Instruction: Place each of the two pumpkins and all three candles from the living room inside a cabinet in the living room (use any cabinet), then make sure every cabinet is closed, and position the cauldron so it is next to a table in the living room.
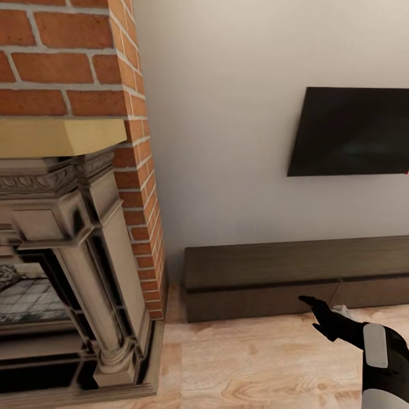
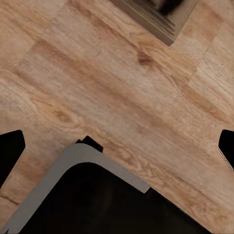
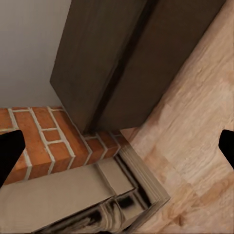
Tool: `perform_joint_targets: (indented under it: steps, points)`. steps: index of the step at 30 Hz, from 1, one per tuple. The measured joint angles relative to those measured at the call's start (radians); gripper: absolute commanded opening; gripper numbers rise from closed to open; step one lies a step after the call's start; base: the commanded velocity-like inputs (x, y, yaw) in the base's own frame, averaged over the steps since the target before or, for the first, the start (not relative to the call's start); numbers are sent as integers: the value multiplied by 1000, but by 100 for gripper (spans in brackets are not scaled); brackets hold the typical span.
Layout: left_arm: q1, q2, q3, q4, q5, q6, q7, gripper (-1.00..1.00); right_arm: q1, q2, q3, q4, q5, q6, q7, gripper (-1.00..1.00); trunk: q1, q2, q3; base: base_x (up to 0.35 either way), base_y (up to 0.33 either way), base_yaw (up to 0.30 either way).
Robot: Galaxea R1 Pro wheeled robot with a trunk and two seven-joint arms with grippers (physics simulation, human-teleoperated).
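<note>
Cabinet [image 1: 295, 278]: drawer fronts shut | right fingers [image 1: 311, 301]: spread, empty | left fingers [image 2: 10, 146]: spread, empty

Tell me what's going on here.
The robot faces a low dark cabinet against the wall, between a brick fireplace and a wall-mounted TV. Its right gripper is held out near the cabinet front, holding nothing. The cabinet's drawers look closed. The left gripper hangs open over the wooden floor.

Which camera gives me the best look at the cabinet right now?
The head view: the cabinet runs along the wall under the TV, top and closed drawer fronts visible, right gripper in front. The right wrist view shows its end beside the brick fireplace. The left wrist view shows wooden floor.
</note>
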Motion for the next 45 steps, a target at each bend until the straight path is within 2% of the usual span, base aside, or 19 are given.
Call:
perform_joint_targets:
  steps: [3, 13, 24, 28, 29, 30, 32, 34, 36, 37, 40, 41, 45]
  points:
    - [0, -3, -1, 16, 4, -23, 0, 100, 3, 0, -1, 1, -38, -28, 37, 100, 0, 0, 0, 318, -119, 0]
    - [0, -5, -1, 20, 5, -30, 1, 100, 3, 0, -1, 3, -44, -35, 45, 100, 0, 0, 0, 312, -173, 23]
    - [0, -5, 2, 33, 10, -21, 2, 100, 3, -7, 5, 5, -44, -34, 45, 100, 0, 0, 0, 142, -102, 213]
    - [0, -2, 3, 54, 90, -20, 2, 100, 3, -10, 3, 5, -45, -29, 46, 100, 1, 0, 0, 13, -10, 67]
    - [0, -1, 4, 58, 119, -20, 1, 100, 3, -11, 2, 5, -46, -28, 47, 100, 1, 0, 0, 6, -4, 30]
    - [0, 4, 4, 63, 179, -19, 1, 100, 3, -11, 0, 5, -46, -27, 47, 100, 4, -7, -3, 5, -4, 24]
    - [0, 8, 4, 68, 229, -18, 1, 100, 3, -11, -2, 5, -46, -26, 47, 100, 12, -21, -9, 3, -3, 17]
    - [0, 16, 5, 77, 274, -13, 1, 100, 2, -10, -5, 5, -48, -27, 47, 100, 20, -35, -16, 2, -1, 9]
    - [0, 21, 5, 81, 303, -8, 3, 100, 2, -9, -7, 5, -60, -31, 51, 100, 27, -49, -22, 1, -1, 4]
    - [0, 21, 5, 81, 303, -8, 3, 100, 2, -9, -7, 5, -60, -31, 51, 100, 31, -56, -25, 1, 0, 3]
    - [0, 23, 5, 82, 324, -3, 5, 100, 2, -8, -7, 1, -95, -53, 51, 100, 43, -77, -34, 0, 0, -28]
    - [-1, 18, 5, 86, 333, 0, 12, 100, 21, 3, -26, -43, -201, -112, 53, 100, 46, -84, -37, 0, 0, -78]
    - [-3, 16, 5, 83, 332, 1, 32, 100, 36, 28, -34, -69, -283, -120, 53, 100, 62, -112, -48, 0, 0, -44]
